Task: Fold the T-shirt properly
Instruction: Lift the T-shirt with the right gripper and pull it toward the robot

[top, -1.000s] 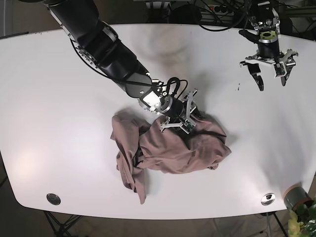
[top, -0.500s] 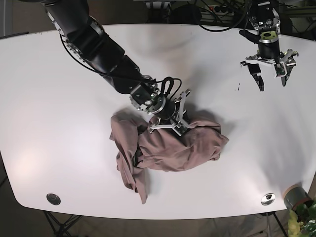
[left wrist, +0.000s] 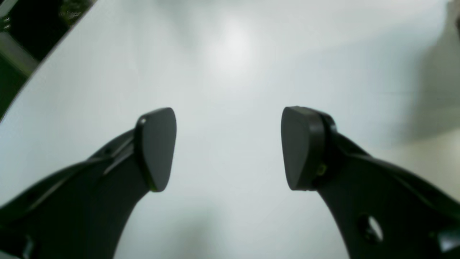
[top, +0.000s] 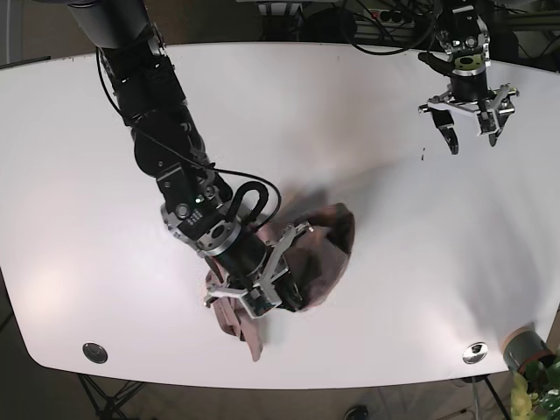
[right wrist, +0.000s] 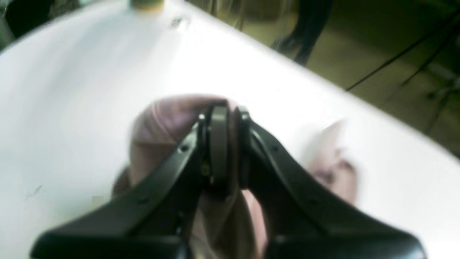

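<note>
The mauve T-shirt (top: 322,249) hangs from my right gripper, with part of it still on the white table (top: 87,157), front of centre. My right gripper (top: 267,297) is high over its front-left part and shut on a fold of the fabric. In the right wrist view the fingers (right wrist: 219,151) are pressed together with pink cloth (right wrist: 169,115) around and under them; that view is blurred. My left gripper (top: 468,131) hangs open and empty above the table's far right corner, far from the shirt. The left wrist view shows its pads (left wrist: 158,147) wide apart over bare table (left wrist: 230,54).
A small dark mark (top: 423,156) is on the table below the left gripper. Round metal grommets sit at the front left (top: 94,352) and front right (top: 475,352). A potted plant (top: 527,352) stands off the front right corner. Cables run behind the back edge.
My right gripper has lifted part of the shirt up off the table, so the cloth hangs from the fingers. The left gripper shifted slightly and stays open.
</note>
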Robot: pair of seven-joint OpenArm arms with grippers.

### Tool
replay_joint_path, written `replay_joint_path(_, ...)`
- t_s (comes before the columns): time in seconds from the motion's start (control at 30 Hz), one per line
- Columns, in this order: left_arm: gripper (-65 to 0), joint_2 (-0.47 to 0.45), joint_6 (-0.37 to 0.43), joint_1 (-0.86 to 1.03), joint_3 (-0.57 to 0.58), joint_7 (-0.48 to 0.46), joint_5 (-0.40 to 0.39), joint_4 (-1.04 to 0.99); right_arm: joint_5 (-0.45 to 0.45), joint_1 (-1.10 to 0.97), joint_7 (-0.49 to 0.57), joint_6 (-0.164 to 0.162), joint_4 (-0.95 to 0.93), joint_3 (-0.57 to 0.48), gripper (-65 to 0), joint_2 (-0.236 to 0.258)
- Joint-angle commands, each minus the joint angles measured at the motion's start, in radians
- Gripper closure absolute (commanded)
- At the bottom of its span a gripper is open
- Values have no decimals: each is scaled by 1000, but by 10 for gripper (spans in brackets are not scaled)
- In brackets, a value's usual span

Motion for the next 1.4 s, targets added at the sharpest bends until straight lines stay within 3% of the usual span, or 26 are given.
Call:
replay_joint_path(0.0, -426, -8, 2, 0, 15, -34, 3, 20, 5, 81, 17, 27, 43, 47, -27, -2)
replay_joint_path(0.53, -428, -37, 2, -25, 167, -32, 6, 49, -4, 531, -174, 173, 41, 246, -27, -1)
replay_joint_path(0.83, -428, -37, 2, -115, 227, -28, 7, 63, -3, 747, -187, 179, 30, 243, -27, 68)
replay_joint_path(1.03, -428, -37, 2, -223, 276, 91, 7, 68, -4, 855, -229, 187, 18, 215, -27, 102)
replay_joint_path(1.37, -428, -37, 2, -430, 400, 184, 7, -4, -4, 833, -227, 187, -2, 209, -27, 105)
